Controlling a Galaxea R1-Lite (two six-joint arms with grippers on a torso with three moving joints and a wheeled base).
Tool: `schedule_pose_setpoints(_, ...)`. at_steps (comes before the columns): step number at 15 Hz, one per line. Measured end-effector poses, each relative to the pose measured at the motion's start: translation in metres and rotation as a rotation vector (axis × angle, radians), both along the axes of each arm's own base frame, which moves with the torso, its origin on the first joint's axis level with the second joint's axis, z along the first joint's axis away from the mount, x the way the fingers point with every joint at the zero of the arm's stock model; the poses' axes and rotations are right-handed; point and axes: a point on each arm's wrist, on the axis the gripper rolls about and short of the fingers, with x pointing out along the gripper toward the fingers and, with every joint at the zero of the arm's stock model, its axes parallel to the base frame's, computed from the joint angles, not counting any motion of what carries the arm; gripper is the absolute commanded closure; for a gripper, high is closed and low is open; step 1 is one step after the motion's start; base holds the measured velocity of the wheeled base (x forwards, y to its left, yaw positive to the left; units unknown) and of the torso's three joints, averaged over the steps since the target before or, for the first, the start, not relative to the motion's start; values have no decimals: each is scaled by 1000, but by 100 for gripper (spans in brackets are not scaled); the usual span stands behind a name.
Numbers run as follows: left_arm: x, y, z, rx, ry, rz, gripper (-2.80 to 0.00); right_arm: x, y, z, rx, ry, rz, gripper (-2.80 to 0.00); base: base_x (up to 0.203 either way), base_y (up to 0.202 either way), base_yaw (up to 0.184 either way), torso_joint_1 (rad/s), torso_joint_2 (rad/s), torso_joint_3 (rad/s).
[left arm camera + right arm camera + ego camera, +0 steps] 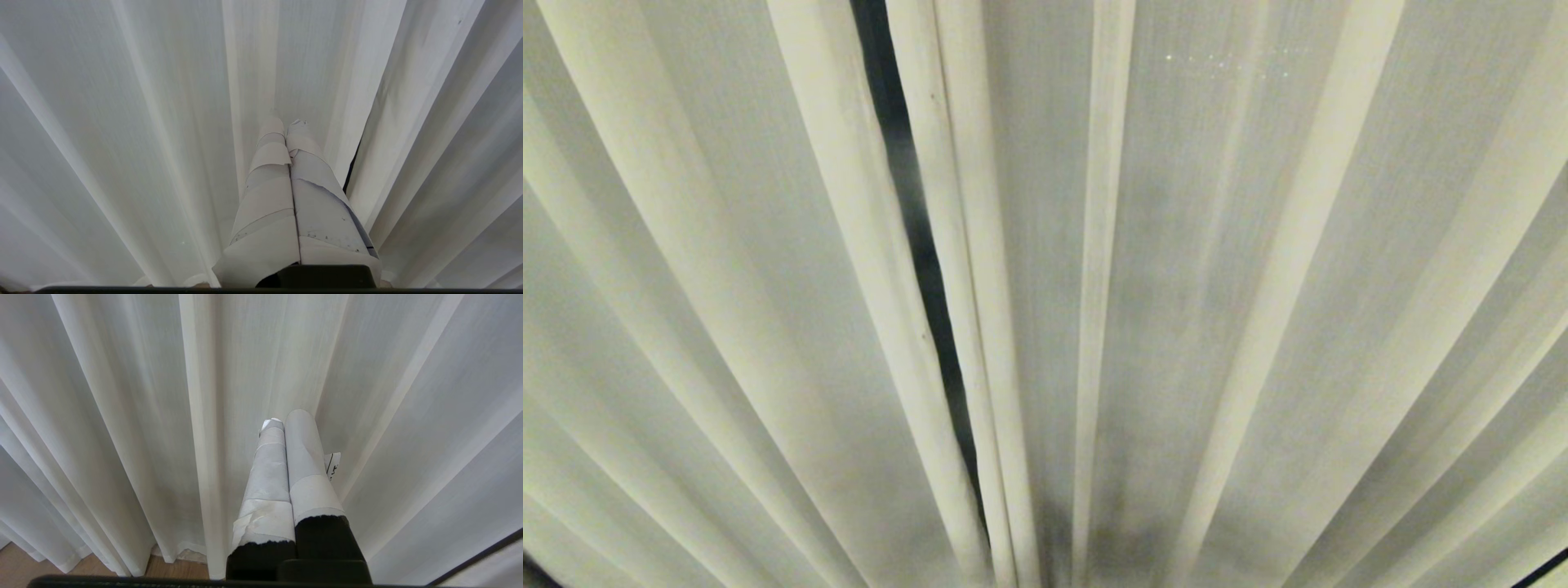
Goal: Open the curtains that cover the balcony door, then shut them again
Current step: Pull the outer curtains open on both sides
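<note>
The balcony door (907, 188) is hidden by the curtains (1217, 286) except through a narrow dark slit; neither gripper is seen from the head.

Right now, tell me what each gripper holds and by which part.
Nothing. The left gripper and right gripper both have jaws shut empty, pointing at the curtains.

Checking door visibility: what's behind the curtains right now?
Behind the curtains only a thin dark strip shows through the gap between the two panels. Whether that is the balcony door cannot be told; everything else is covered by fabric.
</note>
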Motion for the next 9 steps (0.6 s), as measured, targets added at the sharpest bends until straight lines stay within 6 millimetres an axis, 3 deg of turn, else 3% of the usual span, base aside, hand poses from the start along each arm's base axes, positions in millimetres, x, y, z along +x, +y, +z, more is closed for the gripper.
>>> schedule_pose_setpoints(9,0,0,0,0,0,0,0,0,0,0,0,1,0,0,0,0,0,0,0,0)
